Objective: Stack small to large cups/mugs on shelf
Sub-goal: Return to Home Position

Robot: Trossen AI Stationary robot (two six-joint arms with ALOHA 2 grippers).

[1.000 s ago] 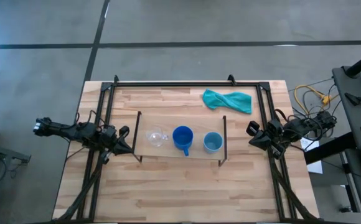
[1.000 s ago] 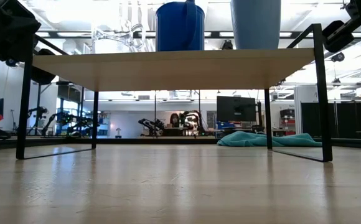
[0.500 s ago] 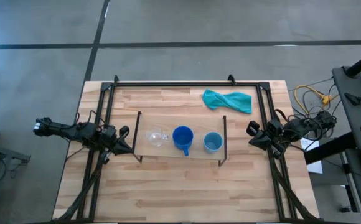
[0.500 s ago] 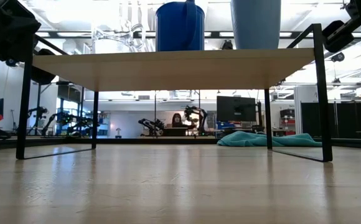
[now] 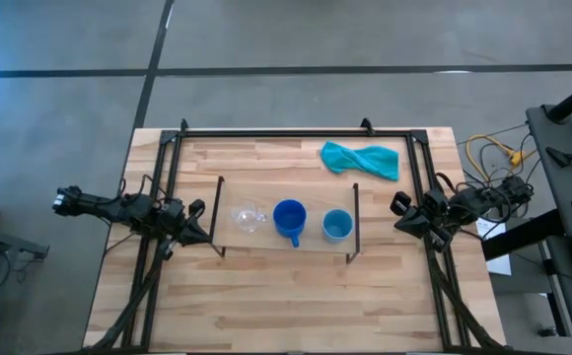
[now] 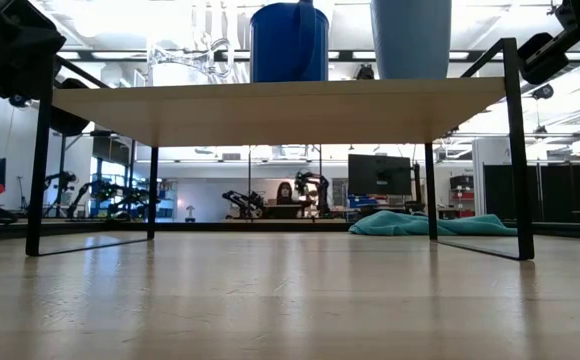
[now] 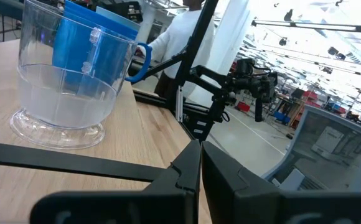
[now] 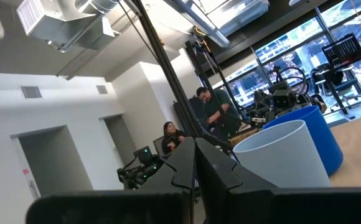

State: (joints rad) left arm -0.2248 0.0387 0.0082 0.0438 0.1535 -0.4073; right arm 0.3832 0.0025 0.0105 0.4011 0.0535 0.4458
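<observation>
Three vessels stand by their bases in a row on the shelf (image 5: 286,240), a light-wood board on thin black wire legs. They are the clear glass mug (image 5: 248,216) at the left, the dark blue handled mug (image 5: 289,218) in the middle and the light blue handleless cup (image 5: 336,226) at the right. The low view shows the board (image 6: 270,108) from below, with the dark blue mug (image 6: 289,42) and the light blue cup (image 6: 410,38) on top. My left gripper (image 5: 205,225) is shut, just left of the shelf's left leg, facing the glass mug (image 7: 68,87). My right gripper (image 5: 400,215) is shut, right of the shelf, facing the light blue cup (image 8: 280,155).
A teal cloth (image 5: 360,159) lies on the table near its far right corner. A large black metal frame (image 5: 296,133) runs along the far edge and both sides of the table. Bare wood lies between the shelf and the table's near edge. People show in the room beyond.
</observation>
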